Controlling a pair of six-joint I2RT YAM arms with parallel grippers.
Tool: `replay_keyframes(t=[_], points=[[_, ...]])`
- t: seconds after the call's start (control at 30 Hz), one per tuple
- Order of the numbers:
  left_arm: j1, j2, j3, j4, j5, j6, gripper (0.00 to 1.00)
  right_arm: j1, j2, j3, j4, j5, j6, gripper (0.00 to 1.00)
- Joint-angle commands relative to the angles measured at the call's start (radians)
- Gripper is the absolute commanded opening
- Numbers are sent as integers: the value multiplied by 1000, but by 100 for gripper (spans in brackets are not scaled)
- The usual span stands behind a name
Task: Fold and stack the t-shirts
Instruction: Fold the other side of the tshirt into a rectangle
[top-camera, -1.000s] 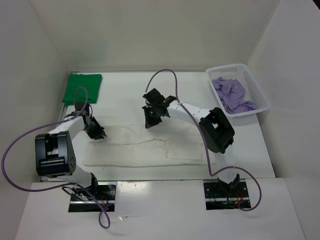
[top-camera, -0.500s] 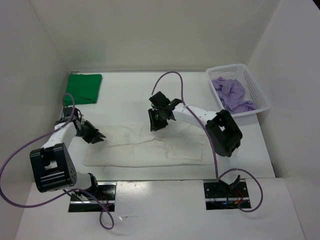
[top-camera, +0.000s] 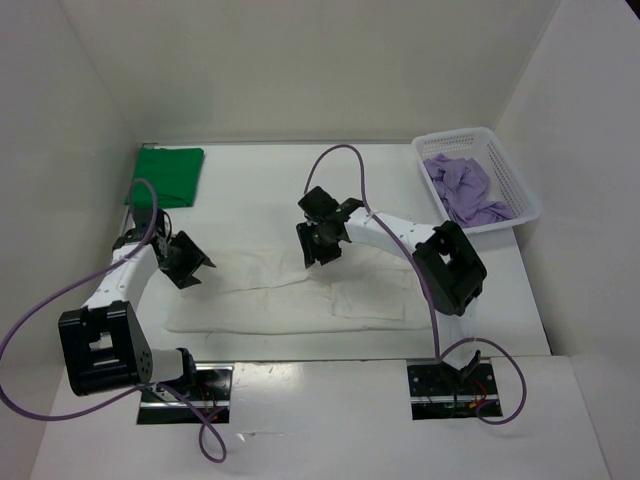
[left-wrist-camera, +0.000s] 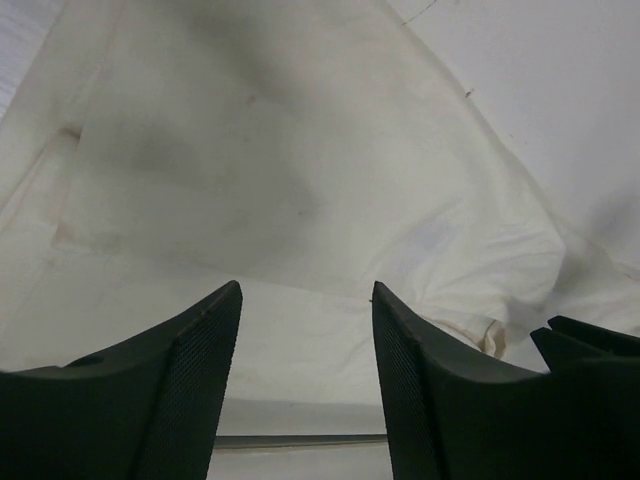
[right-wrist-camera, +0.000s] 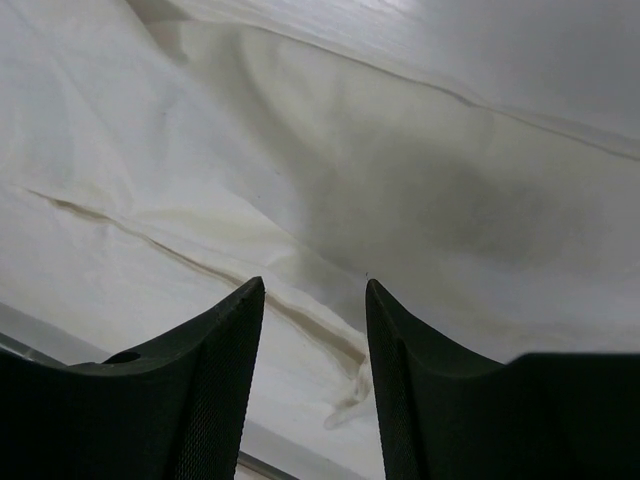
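The white t-shirt (top-camera: 290, 295) lies spread as a wide band across the middle of the table, and it fills the left wrist view (left-wrist-camera: 300, 180) and the right wrist view (right-wrist-camera: 400, 180). My left gripper (top-camera: 190, 263) hovers over the shirt's left end, open, with nothing between its fingers (left-wrist-camera: 306, 290). Over the shirt's far edge near the middle, my right gripper (top-camera: 322, 246) is also open and empty (right-wrist-camera: 314, 285). The green t-shirt (top-camera: 165, 176) lies folded at the back left. The lavender t-shirt (top-camera: 464, 190) sits crumpled in the basket.
A white mesh basket (top-camera: 516, 178) stands at the back right against the wall. White walls close in the table on the left, back and right. Purple cables loop from both arms.
Both grippers have opened and let go of the white shirt's far edge. The right gripper shifted slightly right and nearer. The left arm's elbow swung toward the near edge.
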Motion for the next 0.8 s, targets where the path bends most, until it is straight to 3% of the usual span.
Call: replay_keyframes(t=[0.0, 0.17, 0.23, 0.33, 0.47, 0.63, 0.77], points=[[16, -20, -34, -9, -8, -48, 64, 33, 3, 3, -63, 57, -39, 51], [37, 0, -2, -99, -58, -88, 58, 44, 14, 12, -82, 91, -49, 51], [51, 11, 9, -136, -90, -122, 46, 44, 14, 12, -82, 91, -49, 51], [86, 20, 23, -196, -156, -157, 38, 44, -32, -8, -72, 100, -36, 51], [140, 20, -17, -182, -180, -179, 38, 53, -51, -31, -61, 89, -27, 48], [201, 20, -16, -163, -212, -197, 53, 53, -42, -31, -61, 111, -27, 48], [226, 20, -52, -116, -201, -223, 55, 53, -52, -31, -52, 101, -27, 48]])
